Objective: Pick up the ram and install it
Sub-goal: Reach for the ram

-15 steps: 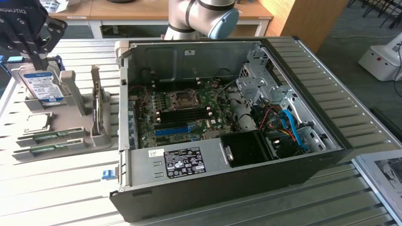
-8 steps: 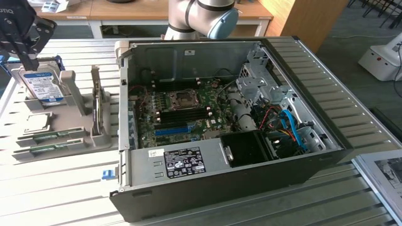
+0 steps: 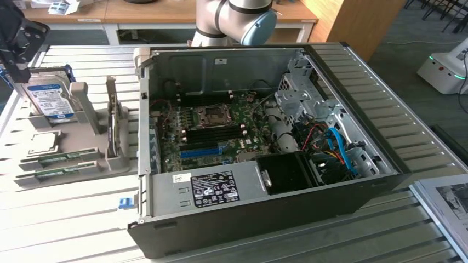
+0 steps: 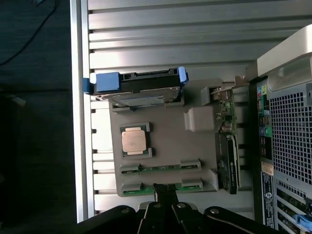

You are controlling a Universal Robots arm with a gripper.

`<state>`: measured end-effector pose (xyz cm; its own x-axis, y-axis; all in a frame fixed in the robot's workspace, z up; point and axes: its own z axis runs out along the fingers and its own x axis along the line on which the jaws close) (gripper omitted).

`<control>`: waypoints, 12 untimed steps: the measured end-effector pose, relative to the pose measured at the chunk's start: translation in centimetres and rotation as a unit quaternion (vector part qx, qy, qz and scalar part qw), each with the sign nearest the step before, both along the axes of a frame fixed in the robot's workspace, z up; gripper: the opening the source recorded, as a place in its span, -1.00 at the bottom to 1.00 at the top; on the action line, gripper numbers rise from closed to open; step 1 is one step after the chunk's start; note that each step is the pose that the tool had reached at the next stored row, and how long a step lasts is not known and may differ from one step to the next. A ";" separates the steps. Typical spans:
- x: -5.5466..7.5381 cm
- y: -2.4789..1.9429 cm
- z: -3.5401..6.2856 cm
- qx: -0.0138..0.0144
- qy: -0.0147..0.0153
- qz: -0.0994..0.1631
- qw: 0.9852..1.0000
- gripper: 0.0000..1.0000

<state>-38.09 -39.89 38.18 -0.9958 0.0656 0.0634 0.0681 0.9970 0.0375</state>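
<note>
While the jaws hang pressed shut with nothing between them above the grey holder (image 4: 165, 131), the ram (image 4: 161, 186) sits in the holder's outermost slot, and in the wrist view their tips line up with its middle. A second ram stick (image 4: 161, 168) sits in the next slot, parallel and just beside it. Beyond it come the processor (image 4: 135, 142) and the hard drive (image 4: 141, 90), propped upright. The holder rests on the slatted table (image 3: 73, 219), beside the open computer case (image 3: 256, 219), at the exterior view's left.
</note>
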 end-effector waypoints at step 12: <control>-1.2 0.00 -0.01 0.000 0.000 0.000 1.000 -0.80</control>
